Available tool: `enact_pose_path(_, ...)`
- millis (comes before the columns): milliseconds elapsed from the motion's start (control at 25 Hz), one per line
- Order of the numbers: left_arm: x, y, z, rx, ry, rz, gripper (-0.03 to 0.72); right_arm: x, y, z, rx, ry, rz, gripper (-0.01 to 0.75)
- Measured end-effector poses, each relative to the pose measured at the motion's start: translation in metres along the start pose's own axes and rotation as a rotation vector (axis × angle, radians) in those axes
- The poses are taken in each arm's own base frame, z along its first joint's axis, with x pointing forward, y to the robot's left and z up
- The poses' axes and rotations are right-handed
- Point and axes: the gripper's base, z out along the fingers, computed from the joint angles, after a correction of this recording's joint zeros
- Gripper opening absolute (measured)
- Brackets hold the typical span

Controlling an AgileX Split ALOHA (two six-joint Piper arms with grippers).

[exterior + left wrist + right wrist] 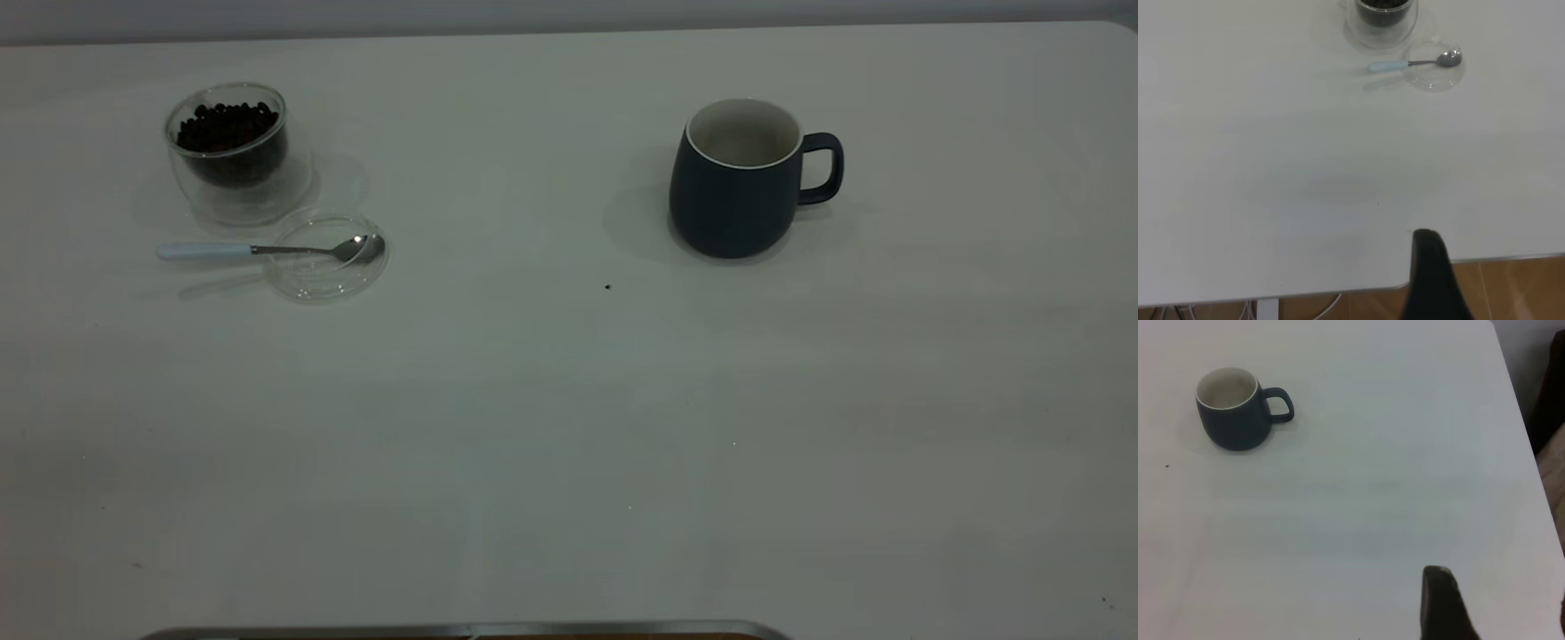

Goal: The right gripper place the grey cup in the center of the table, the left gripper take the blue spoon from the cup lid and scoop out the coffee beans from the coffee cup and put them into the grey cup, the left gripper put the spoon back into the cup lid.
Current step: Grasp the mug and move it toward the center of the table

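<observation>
While the blue spoon (267,250) lies across the cup lid (325,256), the empty grey cup (736,182) stands upright; the left tool is open, the right one part open.

You're looking at a staged test bench, lab or office rather than a kitchen: big plain white table (569,427), bare pale wall behind, loose cables (1331,305) hanging under the table edge, wood-look floor (1511,287) below, only a few props set out

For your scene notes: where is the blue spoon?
Exterior view, left side: the blue spoon rests across the cup lid, just in front of the coffee cup.
</observation>
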Motion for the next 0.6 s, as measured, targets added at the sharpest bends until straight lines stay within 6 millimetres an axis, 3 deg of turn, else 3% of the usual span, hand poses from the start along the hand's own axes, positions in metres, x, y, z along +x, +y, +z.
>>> enact_pose_path(400,0.0,0.0,0.0,0.0,0.0,0.0,0.553,-0.001,0.002,-0.001,-0.018,-0.005,0.009,0.451)
enact_pose_path(600,0.0,0.0,0.0,0.0,0.0,0.0,0.553,-0.035,0.004,-0.001,-0.033,-0.165,0.01,0.451)
